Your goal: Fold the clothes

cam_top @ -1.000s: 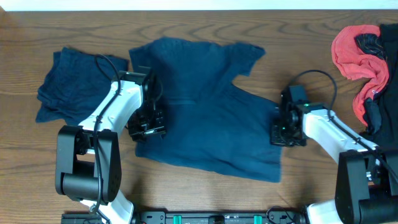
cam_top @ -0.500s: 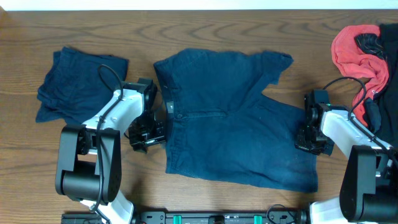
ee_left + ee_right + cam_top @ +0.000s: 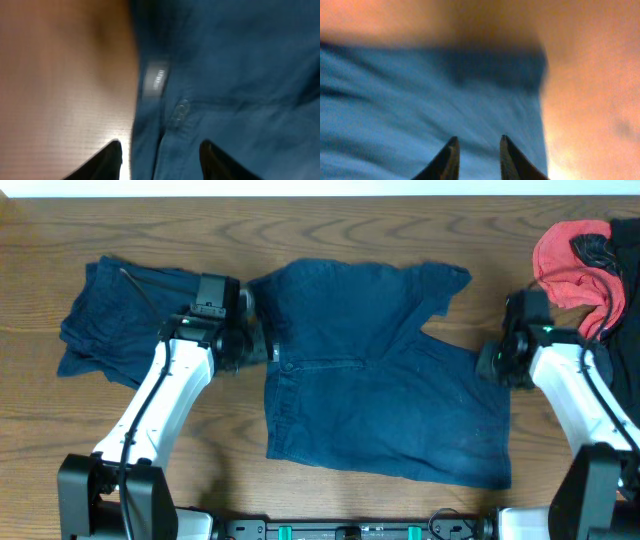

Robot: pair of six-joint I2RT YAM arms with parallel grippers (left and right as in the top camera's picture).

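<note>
one blue garment (image 3: pixel 110 320) beyond the left pincer (image 3: pixel 160 150) looks folded, while the shorts (image 3: pixel 380 370) lie flat and unfolded between that pincer, fingers apart and empty, and the right pincer (image 3: pixel 477 145), narrowly parted, empty.

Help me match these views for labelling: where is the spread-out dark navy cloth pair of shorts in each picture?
Overhead: the spread-out dark navy cloth shorts lie mid-table, at centre frame.
Left wrist: shorts fill the right side.
Right wrist: shorts cover the left and bottom.
Shared landmark: the brown wooden table.
</note>
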